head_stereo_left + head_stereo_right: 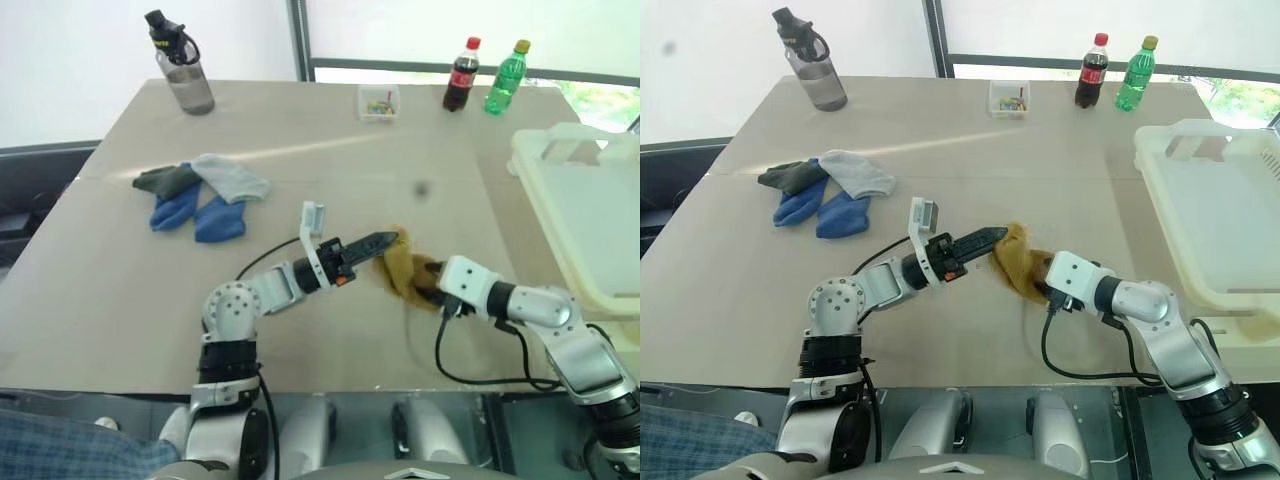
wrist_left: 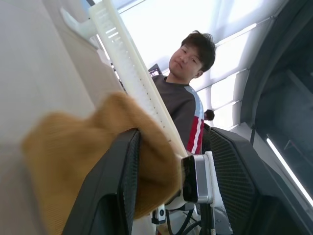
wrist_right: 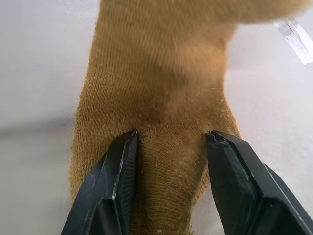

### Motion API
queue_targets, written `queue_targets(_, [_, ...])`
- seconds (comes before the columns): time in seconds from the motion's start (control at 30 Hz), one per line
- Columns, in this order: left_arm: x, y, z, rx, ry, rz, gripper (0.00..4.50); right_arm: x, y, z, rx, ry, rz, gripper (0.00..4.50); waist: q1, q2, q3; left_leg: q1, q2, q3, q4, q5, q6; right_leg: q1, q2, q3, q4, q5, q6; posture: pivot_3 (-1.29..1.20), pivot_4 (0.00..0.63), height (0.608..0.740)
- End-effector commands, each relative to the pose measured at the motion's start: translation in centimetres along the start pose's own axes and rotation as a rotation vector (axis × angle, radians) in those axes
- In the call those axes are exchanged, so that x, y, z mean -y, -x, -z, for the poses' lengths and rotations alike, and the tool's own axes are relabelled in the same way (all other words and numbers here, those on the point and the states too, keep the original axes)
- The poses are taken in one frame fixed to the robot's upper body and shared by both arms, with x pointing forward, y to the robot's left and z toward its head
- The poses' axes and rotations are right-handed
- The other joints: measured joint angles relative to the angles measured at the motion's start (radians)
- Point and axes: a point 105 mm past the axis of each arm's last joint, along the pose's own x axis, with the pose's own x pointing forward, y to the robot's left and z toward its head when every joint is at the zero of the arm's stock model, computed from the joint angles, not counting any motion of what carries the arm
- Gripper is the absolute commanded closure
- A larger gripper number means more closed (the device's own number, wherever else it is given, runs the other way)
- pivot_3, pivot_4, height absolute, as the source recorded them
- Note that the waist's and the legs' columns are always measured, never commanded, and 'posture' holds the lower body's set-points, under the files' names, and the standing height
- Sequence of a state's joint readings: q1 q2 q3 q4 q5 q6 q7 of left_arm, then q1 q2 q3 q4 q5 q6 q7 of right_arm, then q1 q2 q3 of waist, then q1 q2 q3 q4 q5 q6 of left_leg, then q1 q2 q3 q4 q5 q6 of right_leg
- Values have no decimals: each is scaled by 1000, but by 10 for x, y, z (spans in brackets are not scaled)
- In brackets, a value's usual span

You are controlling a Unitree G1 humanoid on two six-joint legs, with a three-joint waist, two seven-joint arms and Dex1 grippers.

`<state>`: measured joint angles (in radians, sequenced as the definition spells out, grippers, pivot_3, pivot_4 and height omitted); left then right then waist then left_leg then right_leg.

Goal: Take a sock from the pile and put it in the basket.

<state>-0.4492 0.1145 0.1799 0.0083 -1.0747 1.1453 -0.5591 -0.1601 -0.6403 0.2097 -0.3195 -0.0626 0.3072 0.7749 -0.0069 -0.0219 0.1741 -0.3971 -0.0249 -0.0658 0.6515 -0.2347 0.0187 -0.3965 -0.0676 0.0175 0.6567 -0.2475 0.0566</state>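
A: How far along is this, starting with what's nearest?

B: Near the front edge of the table (image 1: 760, 290), both arms meet at the middle. The yellow sock (image 1: 1018, 262) is on the table top, between the two grippers, well away from the pile.

A: Who has hold of it?

B: The right gripper (image 3: 168, 142) has its fingers on either side of the sock with the cloth loose between them, so I read it as not pinching the sock. The left gripper (image 1: 992, 238) reaches in from the left with its tip at the sock's upper end; from its wrist the cloth lies against one finger while the other stands apart, so whether it grips I cannot tell.

A: So the picking up is done?

B: I'd judge not. One sock is out of the pile but not lifted. What's left is gripping and lifting it, carrying it right to the basket (image 1: 1160, 160) and letting go.

A: And the basket?

B: It sits at the right edge of the table, beyond the right arm, with no sock in the part I can see.

A: Farther back?

B: On the left, the pile (image 1: 825, 190) of blue and grey socks lies flat. Beyond that a water bottle (image 1: 810, 62) stands at the far left, a small clear box (image 1: 1007, 98) and two drink bottles (image 1: 1114, 72) at the far edge
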Motion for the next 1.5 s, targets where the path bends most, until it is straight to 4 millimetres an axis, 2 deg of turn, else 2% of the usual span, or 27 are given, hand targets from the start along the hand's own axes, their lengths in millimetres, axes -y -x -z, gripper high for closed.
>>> queue_targets(0.03, [12, -10, 2, -21, -37, 61, 2185, -10, -2, 0, -5, -3, -33, 2186, 0, 0, 0, 0, 0, 0, 0, 0, 0, 0, 0, 0, 0, 0, 0, 0, 150, 740])
queue_targets(0.13, [13, -19, 5, -51, -48, 78, 2185, -9, -2, -1, -3, 2, -34, 2186, 0, 0, 0, 0, 0, 0, 0, 0, 0, 0, 0, 0, 0, 0, 0, 0, 150, 740])
queue_targets(0.27, [5, -24, 10, -77, -84, 59, 2185, -9, -3, -3, 1, 4, -32, 2186, -2, 0, 0, 0, 0, 0, 0, 0, 0, 0, 0, 0, 0, 0, 0, 0, 150, 740])
queue_targets(0.33, [10, -20, -5, -19, -118, 73, 2185, -9, -2, -2, -1, 1, -30, 2186, -4, 0, 0, 0, 0, 0, 0, 0, 0, 0, 0, 0, 0, 0, 0, 0, 150, 740])
queue_targets(0.4, [15, -6, -32, 98, -136, 83, 2185, -9, 0, 0, -7, -2, -27, 2186, -4, 0, 0, 0, 0, 0, 0, 0, 0, 0, 1, 0, 0, 0, 0, 0, 150, 740])
queue_targets(0.47, [8, 10, -50, 166, -121, 12, 2185, -9, 0, 0, -10, -4, -25, 2186, -5, 0, 0, 0, 1, 0, 0, 0, 0, -1, 1, 0, 0, 0, 0, 0, 150, 740])
queue_targets(0.5, [-1, 18, -50, 159, -116, -53, 2185, -9, 0, 1, -10, -6, -24, 2186, -6, 0, 0, 0, 1, 0, 0, 0, 0, -1, 1, 0, 0, 0, 0, 0, 150, 740])
queue_targets(0.63, [-25, 44, -31, 83, -40, -217, 2185, -11, 0, 1, -11, -9, -26, 2186, -6, 0, 0, 0, 1, 0, -1, 0, 0, -1, 1, 0, 0, 0, 0, 0, 150, 740])
queue_targets(0.7, [-29, 55, -22, 60, -4, -261, 2185, -11, 0, 1, -12, -10, -27, 2186, -4, -1, 1, 0, -1, 0, -1, 0, 0, 0, -1, 0, -1, 0, 0, 0, 150, 740])
queue_targets(0.9, [-43, 70, 9, -70, 64, -386, 2185, -12, 0, 2, -14, -11, -31, 2186, -4, -1, 1, 0, 0, -2, -1, 0, 0, 0, 0, -1, 1, 0, 0, 0, 150, 740])
queue_targets(1.03, [-56, 73, 12, -76, 92, -471, 2185, -13, -1, 0, -9, -10, -34, 2186, -3, -1, 0, 1, 0, -2, -1, 0, 0, 0, -1, -1, 0, 0, 0, 0, 150, 740])
queue_targets(1.2, [-53, 76, 18, -144, 66, -522, 2185, -12, 0, 0, -11, -8, -30, 2186, -2, -1, 0, 1, 0, -2, -1, 0, 0, 0, -1, -1, 0, 0, 0, 0, 150, 740])
queue_targets(1.27, [-53, 73, 21, -166, 56, -533, 2185, -13, -1, -1, -8, -10, -30, 2186, -3, -1, 0, 1, 0, -2, -1, 0, 0, 0, -1, -1, 0, 0, 0, 0, 150, 740])
queue_targets(1.5, [-75, 52, 29, -162, 70, -620, 2185, -15, -3, -4, 1, -15, -35, 2186, 9, -1, -3, 4, -1, -2, -1, 0, 0, 4, -1, -1, 0, 0, 0, 0, 150, 740])
